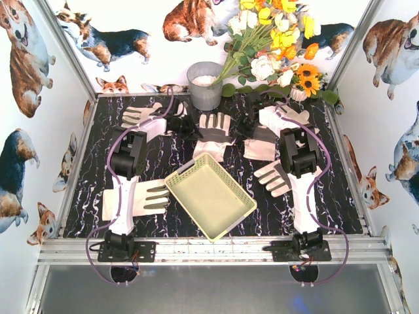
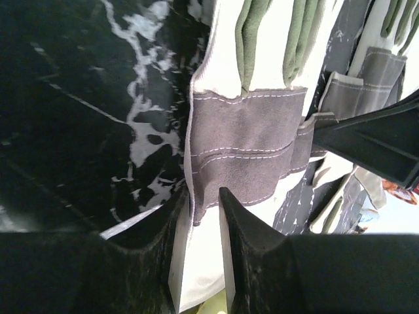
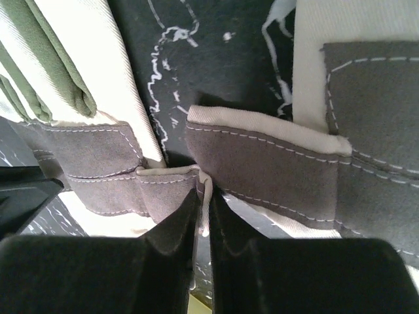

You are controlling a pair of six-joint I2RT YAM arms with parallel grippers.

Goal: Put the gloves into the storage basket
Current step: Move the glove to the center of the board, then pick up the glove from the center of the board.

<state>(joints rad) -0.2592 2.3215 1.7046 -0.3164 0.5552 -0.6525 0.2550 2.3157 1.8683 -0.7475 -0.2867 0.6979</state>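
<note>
Several cream-white gloves with grey strips lie round the pale yellow-green storage basket [image 1: 230, 214] in the middle of the table. My left gripper [image 1: 190, 127] [image 2: 204, 193] is at the left edge of the centre glove [image 1: 216, 136] [image 2: 242, 144], its jaws drawn close with the glove's edge between them. My right gripper [image 1: 252, 127] [image 3: 203, 195] is shut on the right edge of the centre glove. More gloves lie at the far left [image 1: 141, 116], near left [image 1: 141, 199] and near right [image 1: 278, 176].
A grey metal bucket [image 1: 205, 85] stands at the back centre. Beside it, at the back right, is a bunch of flowers [image 1: 275, 39]. Printed walls close in the black marbled table [image 1: 340, 203] on three sides.
</note>
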